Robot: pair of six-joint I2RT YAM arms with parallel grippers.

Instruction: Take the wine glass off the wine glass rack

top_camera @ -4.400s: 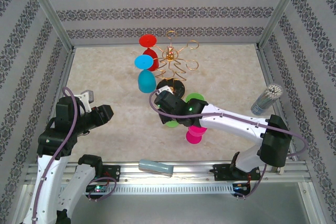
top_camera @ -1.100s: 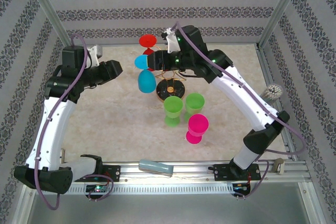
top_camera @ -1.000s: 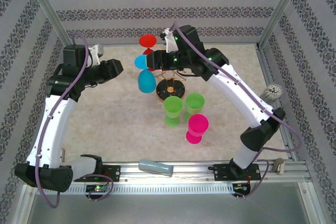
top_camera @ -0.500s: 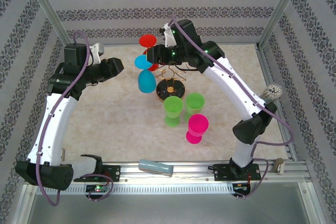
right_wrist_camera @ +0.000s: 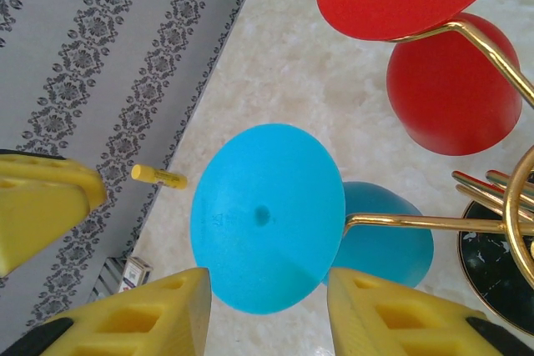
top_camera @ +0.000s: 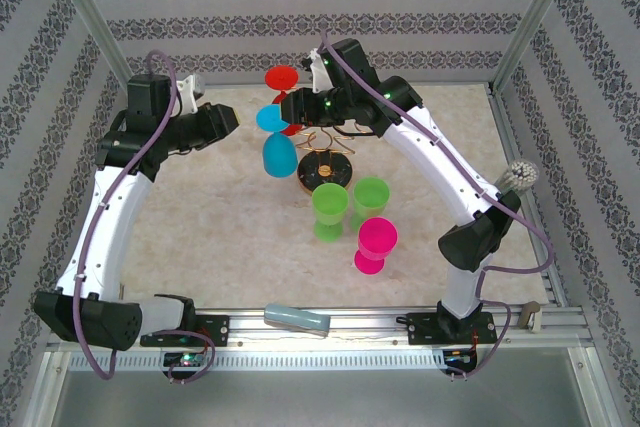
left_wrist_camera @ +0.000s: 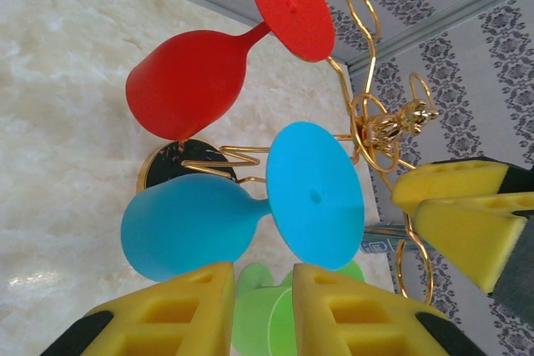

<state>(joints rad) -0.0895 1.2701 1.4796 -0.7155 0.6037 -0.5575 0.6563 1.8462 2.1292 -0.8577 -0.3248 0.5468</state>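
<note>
The table (top_camera: 200, 237) is pale and looks like stone. The rack (left_wrist_camera: 380, 127) stands near the middle on its round black base (top_camera: 342, 176). Two green glasses (top_camera: 328, 209) (top_camera: 371, 197) stand side by side just in front of the base. A pink glass (top_camera: 375, 244) stands just in front of the right one. A pot of white sticks (top_camera: 520, 173) stands at the right edge. A grey tube (top_camera: 297, 320) lies on the metal rail (top_camera: 380, 319) at the near edge.

A grey-blue cylinder (top_camera: 297, 320) lies along the near edge of the marble-look tabletop (top_camera: 200, 237); a holder of white sticks (top_camera: 517, 174) stands at its right edge.
</note>
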